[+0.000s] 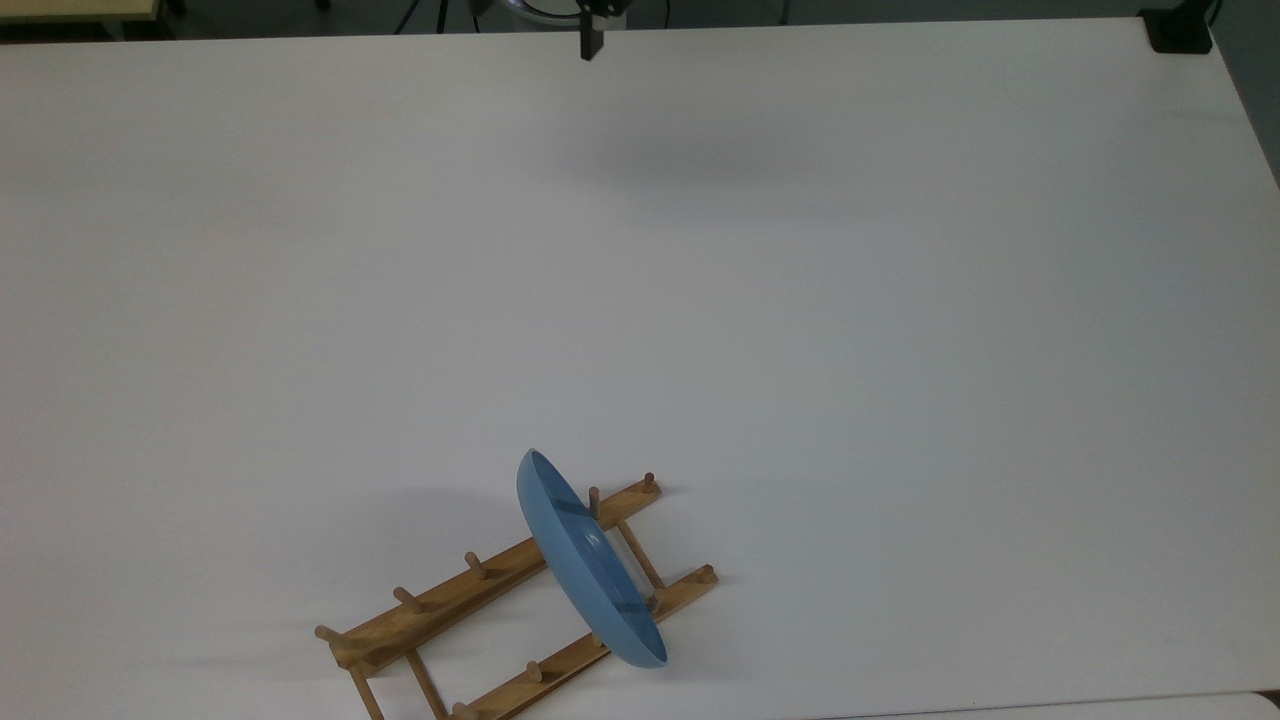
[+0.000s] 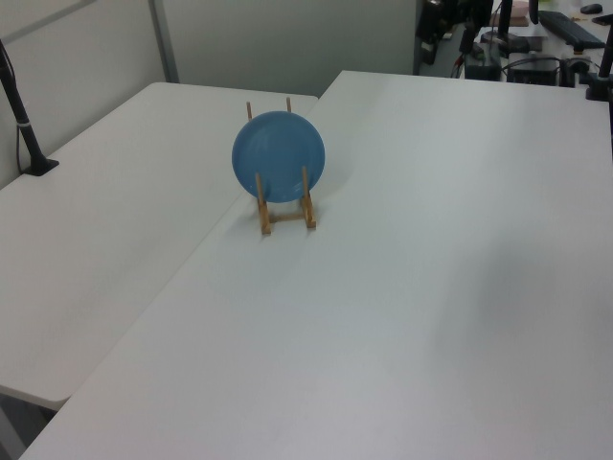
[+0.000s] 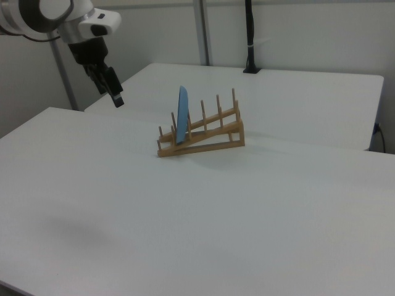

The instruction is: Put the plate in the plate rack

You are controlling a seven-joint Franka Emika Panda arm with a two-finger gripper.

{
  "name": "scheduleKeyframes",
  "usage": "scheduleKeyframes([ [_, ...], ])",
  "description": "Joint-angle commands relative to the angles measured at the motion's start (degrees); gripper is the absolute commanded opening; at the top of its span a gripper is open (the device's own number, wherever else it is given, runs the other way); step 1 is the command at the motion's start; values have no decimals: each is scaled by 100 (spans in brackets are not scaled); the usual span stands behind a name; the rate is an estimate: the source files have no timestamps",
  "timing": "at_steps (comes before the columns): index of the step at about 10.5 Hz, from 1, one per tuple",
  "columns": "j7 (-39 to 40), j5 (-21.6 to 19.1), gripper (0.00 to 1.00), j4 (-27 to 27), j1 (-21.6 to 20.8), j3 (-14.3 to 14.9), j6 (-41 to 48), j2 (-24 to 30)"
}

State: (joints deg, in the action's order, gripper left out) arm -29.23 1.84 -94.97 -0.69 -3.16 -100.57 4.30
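Your pincer hangs high, well apart from the plate rack, and holds nothing. You see the blue plate standing on its edge in the plate rack, between pegs, on the white table.

1. The plate stands on edge in the plate rack, slotted between pegs near the top view's right end of the rails.
2. The rack lies diagonally on the white table.
3. A dark fingertip hangs at the table's far edge.
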Motion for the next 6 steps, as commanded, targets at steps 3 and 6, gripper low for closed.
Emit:
scheduleKeyframes([
  [3,1886,-140,100,-197,403,-272,361,229],
  [6,1904,-131,100,-153,403,-272,336,211],
])
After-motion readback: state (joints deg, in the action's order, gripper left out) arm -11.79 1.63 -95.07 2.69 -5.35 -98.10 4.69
